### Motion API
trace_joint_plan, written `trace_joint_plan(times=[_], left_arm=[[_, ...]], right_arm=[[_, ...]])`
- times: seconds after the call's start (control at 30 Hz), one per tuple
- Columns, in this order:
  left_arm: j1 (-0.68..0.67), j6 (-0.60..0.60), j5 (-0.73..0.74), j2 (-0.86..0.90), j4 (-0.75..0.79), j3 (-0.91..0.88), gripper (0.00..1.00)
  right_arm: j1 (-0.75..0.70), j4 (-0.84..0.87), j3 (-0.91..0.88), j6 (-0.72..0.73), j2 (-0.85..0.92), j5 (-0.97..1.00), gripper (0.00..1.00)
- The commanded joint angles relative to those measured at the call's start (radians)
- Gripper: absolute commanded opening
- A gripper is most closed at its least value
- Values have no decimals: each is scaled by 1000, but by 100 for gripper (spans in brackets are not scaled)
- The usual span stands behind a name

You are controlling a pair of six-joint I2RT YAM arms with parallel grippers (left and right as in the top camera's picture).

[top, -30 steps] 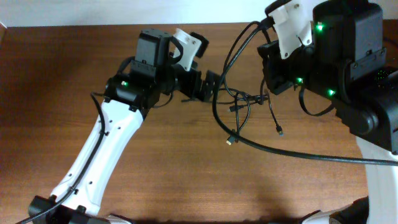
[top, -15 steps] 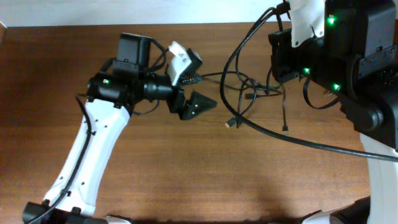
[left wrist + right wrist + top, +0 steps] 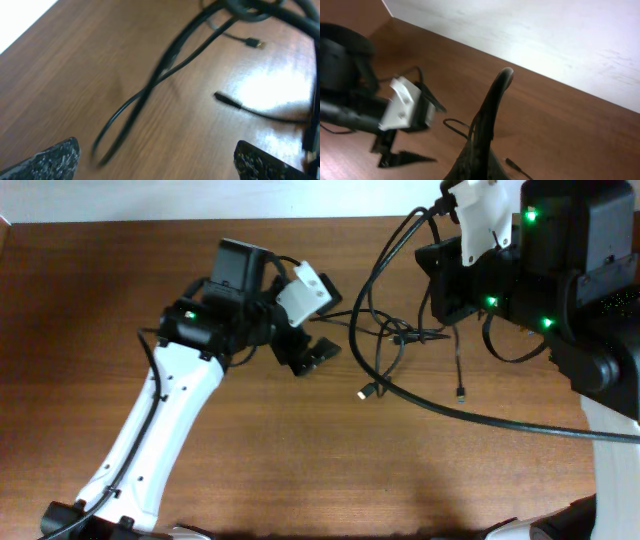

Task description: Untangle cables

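The cables are thin black cords in a loose tangle at the table's middle, with two plugs hanging toward the front. My right gripper is at the tangle's right side. In the right wrist view its fingers are pressed together with thin cord running along them. My left gripper is open just left of the tangle. In the left wrist view its fingertips stand wide apart, and a cable loop hangs in the air between them, untouched. Two plugs lie beyond it.
A thicker black arm cord sweeps from the right arm across the table's right half. The brown wooden table meets a white wall at the back. The left arm's white link crosses the left front.
My left gripper shifted slightly left and toward the front, still wide open. The right gripper shifted slightly with the cords, and the hanging plugs swung.
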Motion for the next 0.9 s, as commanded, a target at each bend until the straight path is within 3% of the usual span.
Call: trace_joint_plan(times=[0.0, 0.03, 0.07, 0.1, 0.13, 0.2, 0.3, 0.4, 0.63, 0.77, 0.87], left_arm=[[-64, 20, -9, 32, 3, 1, 99], [-72, 20, -9, 49, 3, 1, 99], [-72, 20, -9, 60, 3, 1, 84], [-72, 20, -10, 70, 2, 1, 49], [-72, 19, -17, 70, 4, 1, 0], [-72, 9, -61, 67, -3, 6, 0], [-48, -41, -241, 10, -35, 23, 0], [21, -119, -385, -105, -36, 23, 0], [454, -161, -439, -258, -192, 23, 0], [613, -220, -486, -281, -192, 23, 0], [636, -236, -500, -296, -188, 23, 0]], right_arm=[[-3, -2, 69, 15, -4, -53, 4], [-3, -14, 91, 18, -5, -70, 4], [-3, -26, 109, 18, -6, -71, 4], [-4, -39, 122, 17, -8, -67, 4], [-4, -45, 124, 17, -10, -50, 4], [-4, -66, 124, 17, -9, 32, 4], [-5, -83, 124, -2, -9, 111, 4], [-103, -74, 124, -1, -6, 125, 4], [-480, -76, 123, -2, 29, 125, 4], [-632, -76, 123, -1, 41, 129, 4], [-665, -67, 123, -2, 53, 84, 4]])
